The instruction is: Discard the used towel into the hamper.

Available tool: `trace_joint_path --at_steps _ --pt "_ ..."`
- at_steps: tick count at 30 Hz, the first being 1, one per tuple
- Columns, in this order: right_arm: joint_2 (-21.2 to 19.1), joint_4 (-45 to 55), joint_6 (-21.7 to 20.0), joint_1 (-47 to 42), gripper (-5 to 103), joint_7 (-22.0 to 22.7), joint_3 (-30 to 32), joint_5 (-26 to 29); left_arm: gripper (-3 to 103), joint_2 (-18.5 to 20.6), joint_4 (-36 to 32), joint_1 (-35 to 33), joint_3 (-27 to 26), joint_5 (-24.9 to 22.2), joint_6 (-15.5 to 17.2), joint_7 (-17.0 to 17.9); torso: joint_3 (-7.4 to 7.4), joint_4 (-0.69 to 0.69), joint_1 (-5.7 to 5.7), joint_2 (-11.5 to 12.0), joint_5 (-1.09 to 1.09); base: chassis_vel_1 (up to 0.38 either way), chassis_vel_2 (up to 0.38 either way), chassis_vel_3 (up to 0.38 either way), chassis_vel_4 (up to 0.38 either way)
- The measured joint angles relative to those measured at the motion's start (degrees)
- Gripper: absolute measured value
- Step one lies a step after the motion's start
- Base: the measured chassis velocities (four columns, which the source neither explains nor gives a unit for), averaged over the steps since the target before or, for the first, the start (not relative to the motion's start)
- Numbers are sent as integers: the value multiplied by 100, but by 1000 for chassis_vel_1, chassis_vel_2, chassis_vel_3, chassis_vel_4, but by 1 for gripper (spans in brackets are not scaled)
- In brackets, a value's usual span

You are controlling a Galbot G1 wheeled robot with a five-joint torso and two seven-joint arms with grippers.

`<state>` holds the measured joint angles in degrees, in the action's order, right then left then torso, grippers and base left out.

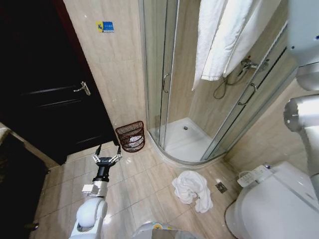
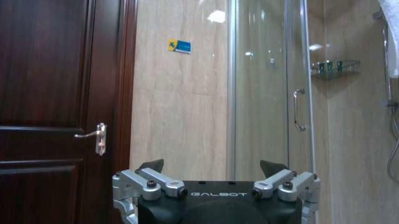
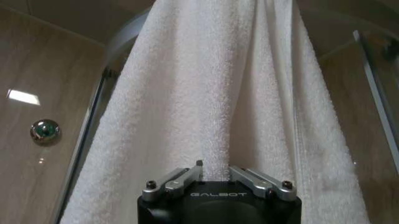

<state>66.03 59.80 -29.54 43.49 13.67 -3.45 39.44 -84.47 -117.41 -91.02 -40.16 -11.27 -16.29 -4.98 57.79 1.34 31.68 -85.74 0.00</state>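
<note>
A white towel (image 1: 224, 35) hangs from the top of the shower enclosure. In the right wrist view my right gripper (image 3: 212, 170) is shut on a fold of this towel (image 3: 206, 93), which drapes straight down past the fingers. My right arm (image 1: 304, 30) reaches up at the right edge of the head view. The hamper (image 1: 131, 136), a dark red-brown wire basket, stands on the floor against the tiled wall beside the shower. My left gripper (image 1: 108, 149) is held low, open and holding nothing, just short of the hamper; its spread fingers (image 2: 153, 164) point at the wall.
A second white towel (image 1: 192, 189) lies crumpled on the floor tiles before the shower tray (image 1: 184, 142). A toilet (image 1: 279, 204) is at the lower right. A dark door (image 1: 45, 84) with a lever handle (image 2: 96, 137) stands on the left, and the glass shower door (image 1: 162, 74) is open.
</note>
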Motion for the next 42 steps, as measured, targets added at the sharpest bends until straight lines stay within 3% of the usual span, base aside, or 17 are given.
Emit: trace_joint_path --at_steps 15,32,42 --pt "-488 898 -160 -563 3 245 -248 431 100 -17 16 -105 -2 13 -130 -2 -1 0 0 0 0 0 0 0 0" --pt "-1423 2177 -301 -1728 3 612 -233 1146 100 -164 -7 -112 103 162 -220 11 0 0 0 0 2 0 0 0 0" --pt "-2089 3057 -346 -2609 3 813 98 1764 100 -225 -7 -174 186 246 -257 19 1 0 0 1 2 0 0 0 0"
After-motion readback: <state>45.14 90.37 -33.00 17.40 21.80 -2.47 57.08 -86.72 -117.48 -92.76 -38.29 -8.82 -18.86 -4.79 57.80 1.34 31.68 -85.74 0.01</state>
